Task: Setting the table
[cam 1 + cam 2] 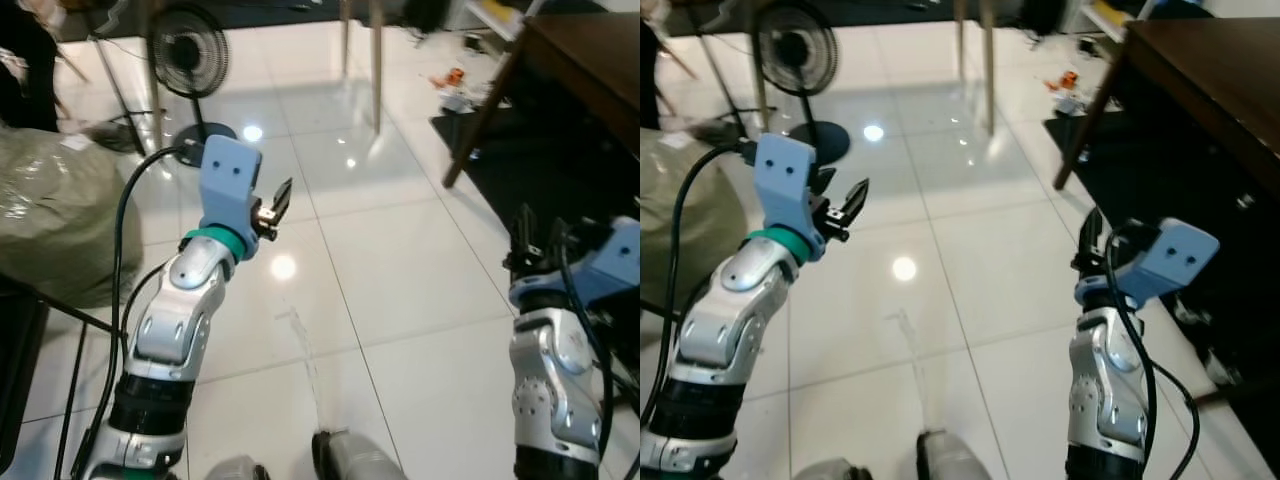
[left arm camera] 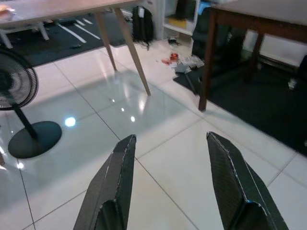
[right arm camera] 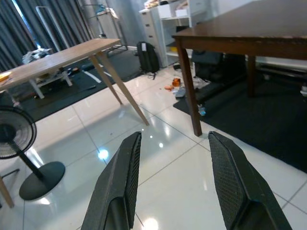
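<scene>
Glossy white tile floor (image 1: 400,250); both end effectors (image 2: 168,191) (image 3: 175,191) open, empty, textured black fingers.

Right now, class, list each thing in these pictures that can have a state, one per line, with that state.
Left gripper: open, empty, raised over the tiled floor.
Right gripper: open, empty, raised.
Standing fan: upright on its round base; running or not, cannot tell.
Dark wooden table: upright, nothing visible on the part of its top in view.
Light wooden table: upright, small items at its far end.
Black backpack: upright on the floor.
</scene>
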Robot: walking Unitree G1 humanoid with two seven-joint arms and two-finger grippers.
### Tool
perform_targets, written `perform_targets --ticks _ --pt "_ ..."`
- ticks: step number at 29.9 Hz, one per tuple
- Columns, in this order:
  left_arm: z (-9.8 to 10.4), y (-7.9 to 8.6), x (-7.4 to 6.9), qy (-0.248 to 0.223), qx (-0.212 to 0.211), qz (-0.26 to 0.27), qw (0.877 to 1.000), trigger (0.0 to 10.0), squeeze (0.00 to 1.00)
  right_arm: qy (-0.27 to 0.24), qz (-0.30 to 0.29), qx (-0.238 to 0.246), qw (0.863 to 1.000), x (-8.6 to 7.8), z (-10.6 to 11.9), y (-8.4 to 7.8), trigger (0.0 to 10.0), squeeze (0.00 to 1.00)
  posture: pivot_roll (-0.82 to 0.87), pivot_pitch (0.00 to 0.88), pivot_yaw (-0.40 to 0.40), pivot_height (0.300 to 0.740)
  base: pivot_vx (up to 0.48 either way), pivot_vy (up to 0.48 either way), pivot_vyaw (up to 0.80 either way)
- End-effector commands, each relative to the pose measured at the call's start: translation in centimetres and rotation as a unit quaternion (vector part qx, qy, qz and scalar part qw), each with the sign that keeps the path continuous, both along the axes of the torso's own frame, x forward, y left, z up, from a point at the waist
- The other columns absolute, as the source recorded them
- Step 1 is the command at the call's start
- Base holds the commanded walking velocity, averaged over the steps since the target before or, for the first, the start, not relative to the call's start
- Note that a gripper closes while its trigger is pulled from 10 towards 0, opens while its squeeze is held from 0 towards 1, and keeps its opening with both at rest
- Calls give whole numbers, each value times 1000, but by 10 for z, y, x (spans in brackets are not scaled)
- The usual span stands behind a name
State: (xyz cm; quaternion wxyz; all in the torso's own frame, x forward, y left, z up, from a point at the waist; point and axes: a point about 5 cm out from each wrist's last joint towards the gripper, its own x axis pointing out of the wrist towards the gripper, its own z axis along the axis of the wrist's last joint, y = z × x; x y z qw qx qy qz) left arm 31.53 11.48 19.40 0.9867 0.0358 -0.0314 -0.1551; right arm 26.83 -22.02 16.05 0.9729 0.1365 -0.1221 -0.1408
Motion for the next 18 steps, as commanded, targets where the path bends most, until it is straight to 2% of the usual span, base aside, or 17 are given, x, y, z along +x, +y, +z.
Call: perform_targets --ticks 1,13,16,17,18 --pt "-3 -1 1 12 9 2 1000 10000 0 5 -5 2 1000 -1 -2 -3 10000 0 12 20 59 740 0 0 -800" --pt "-21 4 -1 45 53 3 998 10000 0 11 -10 -7 1000 -2 -3 -5 10000 0 13 25 62 740 0 0 -800" --pt "-52 27 -9 66 97 30 993 10000 0 44 1 -58 997 -5 -19 0 10000 0 10 24 53 740 0 0 -800" --pt "-52 27 -9 66 97 30 993 10000 0 44 1 -58 997 -5 -19 0 10000 0 10 24 53 740 0 0 -800" --pt "-68 39 -17 84 104 26 991 10000 0 68 18 -76 995 -8 -33 6 10000 0 11 23 50 740 0 0 -800"
